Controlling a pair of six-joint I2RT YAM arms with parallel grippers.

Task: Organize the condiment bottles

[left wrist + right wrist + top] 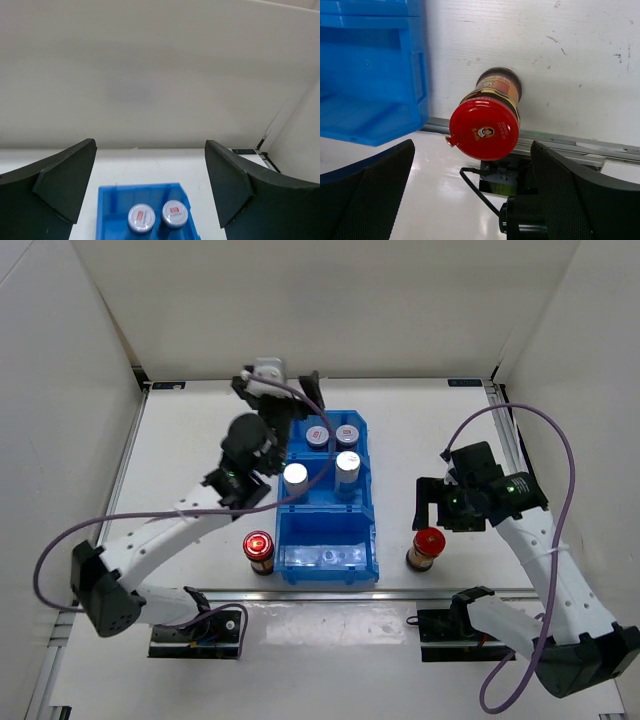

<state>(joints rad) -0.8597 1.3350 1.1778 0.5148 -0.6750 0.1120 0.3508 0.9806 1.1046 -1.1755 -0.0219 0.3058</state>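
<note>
Alignment of the right gripper [471,145] over the right red-capped bottle [485,127] is what this step seems to hinge on. Its jaws are spread wide and hold nothing, and the wrist view shows the bottle between them but lower down, standing on the table [430,440] just beside the blue bin [330,576]. A good grasp likely means descending straight until the fingers flank the brown body below the red cap, then closing gently; pinching the cap alone risks a tilt or a slip. The bottle is near the table's front rail, so the approach is best kept vertical to avoid nudging it toward that edge. The near compartment [310,540] is the only one without bottles and looks like the proper home for the red-capped pair. The lift therefore has to clear the bin wall before the bottle moves sideways and is lowered upright to one side, leaving room for its twin. The left red-capped bottle [259,548] waits on the other side of the bin. The grey-lidded bottles [318,435] occupy the far compartment and the silver-capped bottles [347,466] the middle one. The left gripper [150,145] hangs above the far end of the bin, wide apart and empty, and is well placed so long as it stays out of the right arm's path.
</note>
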